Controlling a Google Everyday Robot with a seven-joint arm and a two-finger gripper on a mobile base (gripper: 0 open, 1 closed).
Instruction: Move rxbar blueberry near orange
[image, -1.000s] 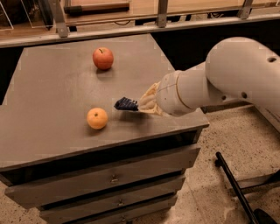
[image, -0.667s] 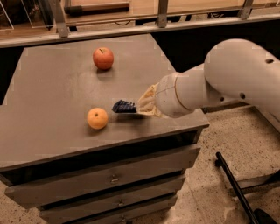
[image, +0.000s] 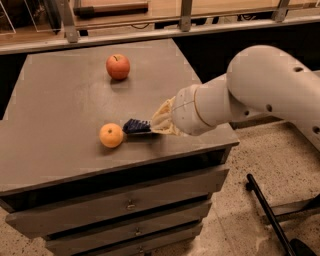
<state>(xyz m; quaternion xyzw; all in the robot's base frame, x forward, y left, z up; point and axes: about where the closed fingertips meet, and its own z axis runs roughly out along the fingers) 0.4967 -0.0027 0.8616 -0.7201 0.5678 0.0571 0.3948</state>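
Note:
The rxbar blueberry (image: 136, 126) is a dark navy bar low over the grey cabinet top (image: 65, 105); only its left end sticks out of the gripper. That end lies just right of the orange (image: 111, 135), a small round orange fruit near the front edge, nearly touching it. My gripper (image: 159, 125) comes in from the right on a thick white arm and is starting to open around the bar's right part.
A red apple (image: 118, 66) sits at the back of the cabinet top. The cabinet has drawers (image: 130, 204) below its front edge. A rail (image: 150, 30) runs behind it. A black bar (image: 267, 212) lies on the speckled floor at right.
My gripper has moved left with the bar, bringing its free end closer to the orange. The orange and the apple have not moved.

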